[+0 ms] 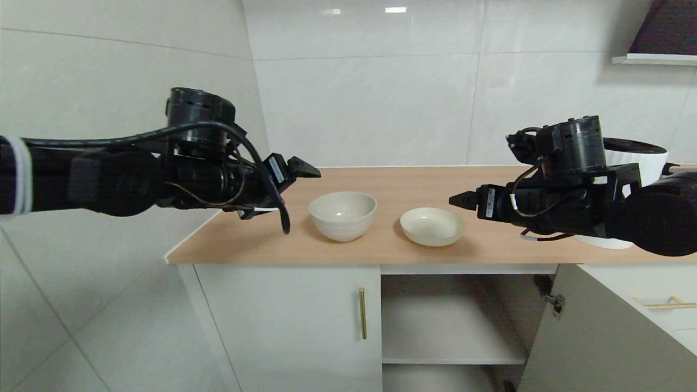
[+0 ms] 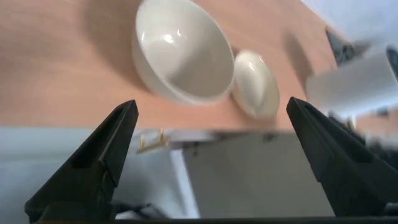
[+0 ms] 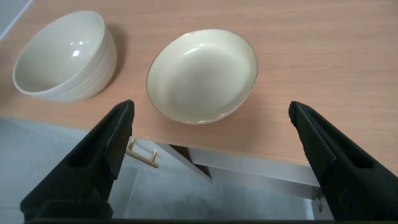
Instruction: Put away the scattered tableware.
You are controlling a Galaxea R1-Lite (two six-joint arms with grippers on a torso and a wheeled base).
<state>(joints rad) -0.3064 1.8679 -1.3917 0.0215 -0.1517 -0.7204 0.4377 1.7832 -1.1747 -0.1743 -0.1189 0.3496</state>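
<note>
Bowl nr table front edge, toward left end | dish just beside it, not touching, same edge | L claw spread wide, in air by left end | R claw spread wide, in air nr dish | cupboard under table open

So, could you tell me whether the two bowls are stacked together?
No, the deep bowl and the shallow bowl sit side by side on the counter, apart.
</note>
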